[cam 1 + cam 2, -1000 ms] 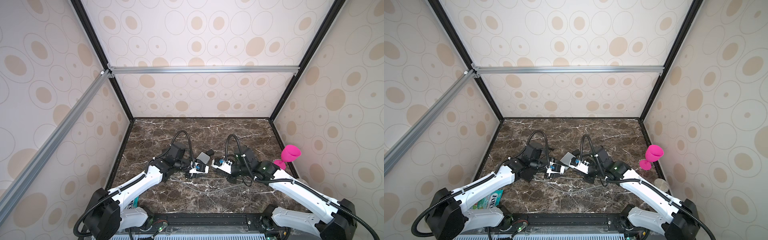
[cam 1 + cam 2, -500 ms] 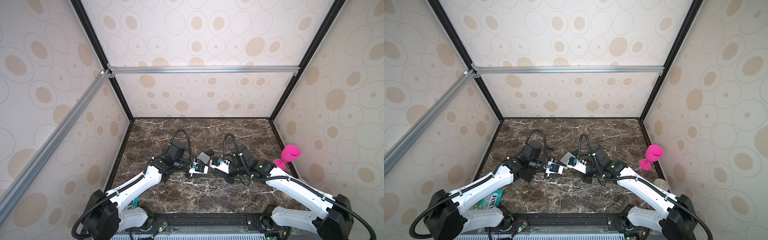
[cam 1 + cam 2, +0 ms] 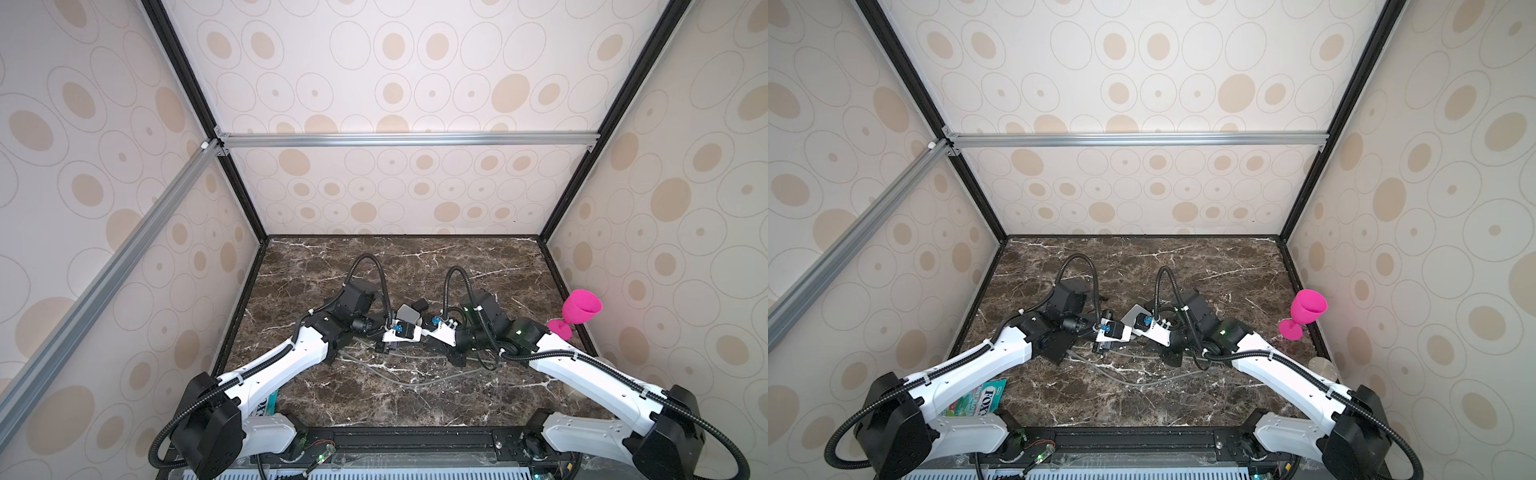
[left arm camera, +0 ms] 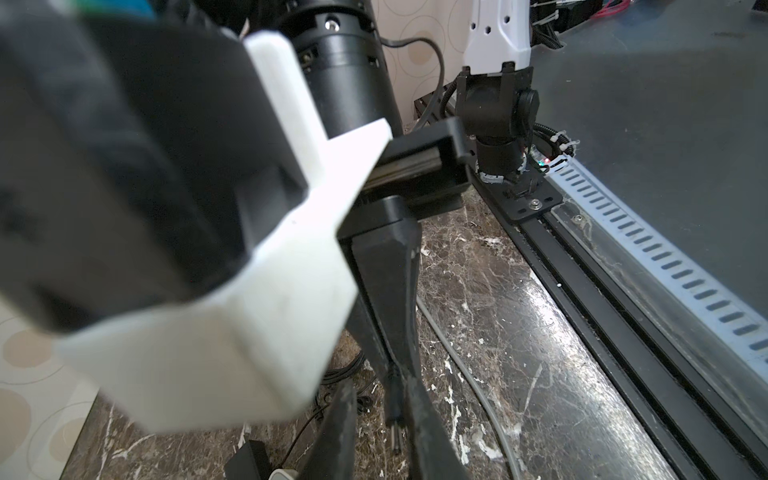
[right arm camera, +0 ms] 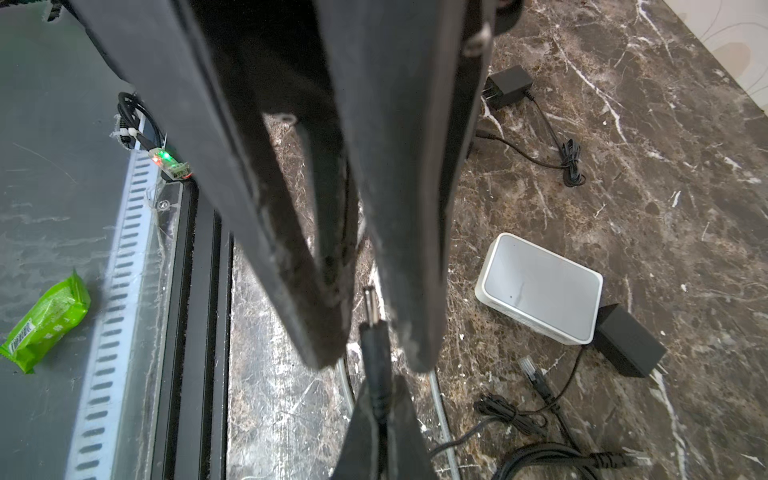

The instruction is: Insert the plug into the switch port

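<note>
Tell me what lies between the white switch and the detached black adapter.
In the right wrist view: bare marble tabletop, crossed only by a thin black cord.

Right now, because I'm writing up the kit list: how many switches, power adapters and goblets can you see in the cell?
white switch: 1
black power adapters: 2
pink goblet: 1
Total: 4

Slim black barrel plug (image 5: pixel 376 332) w/ metal tip is seen off the table, tip up. White-grey switch (image 5: pixel 540 286) is laid flat on the marble, apart from plug; ports not visible.
</note>
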Controlling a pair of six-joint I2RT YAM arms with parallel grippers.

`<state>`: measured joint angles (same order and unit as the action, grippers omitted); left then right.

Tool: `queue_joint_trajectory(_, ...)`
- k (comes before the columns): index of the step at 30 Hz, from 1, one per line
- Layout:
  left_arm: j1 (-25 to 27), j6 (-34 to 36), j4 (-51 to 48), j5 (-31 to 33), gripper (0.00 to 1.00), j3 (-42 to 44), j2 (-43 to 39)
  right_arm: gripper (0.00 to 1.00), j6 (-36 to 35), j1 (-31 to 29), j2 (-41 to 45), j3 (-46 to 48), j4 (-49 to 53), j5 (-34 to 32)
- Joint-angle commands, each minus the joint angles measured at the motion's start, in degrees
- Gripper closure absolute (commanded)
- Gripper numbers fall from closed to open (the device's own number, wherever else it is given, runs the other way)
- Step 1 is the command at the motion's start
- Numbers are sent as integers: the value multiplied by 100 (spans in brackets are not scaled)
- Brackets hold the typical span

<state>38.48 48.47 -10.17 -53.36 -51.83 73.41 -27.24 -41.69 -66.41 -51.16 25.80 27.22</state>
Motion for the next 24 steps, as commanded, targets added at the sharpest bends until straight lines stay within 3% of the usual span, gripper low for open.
queue_joint_trajectory(1,54,93,-281,75,74,-246,56,100,8,-44,73,-148,-29,40)
queue_joint_trajectory(4,53,93,-327,116,75,-240,77,100,11,-51,119,-153,-33,2)
queue_joint_trajectory(8,51,253,-464,106,100,-305,111,100,13,-49,137,-148,-19,-6)
queue_joint_trajectory(13,52,465,-788,140,100,-427,155,100,52,-49,178,-124,-67,-54)
queue_joint_trajectory(15,44,509,-789,154,100,-400,101,80,-61,-49,223,-114,5,-121)
queue_joint_trajectory(17,48,524,-763,156,100,-358,39,72,-332,-49,348,-60,117,-236)
queue_joint_trajectory(21,51,558,-806,118,100,-336,7,72,-654,-45,804,289,-48,-240)
queue_joint_trajectory(24,46,572,-811,101,100,-338,8,72,-429,-43,1063,566,-422,-212)
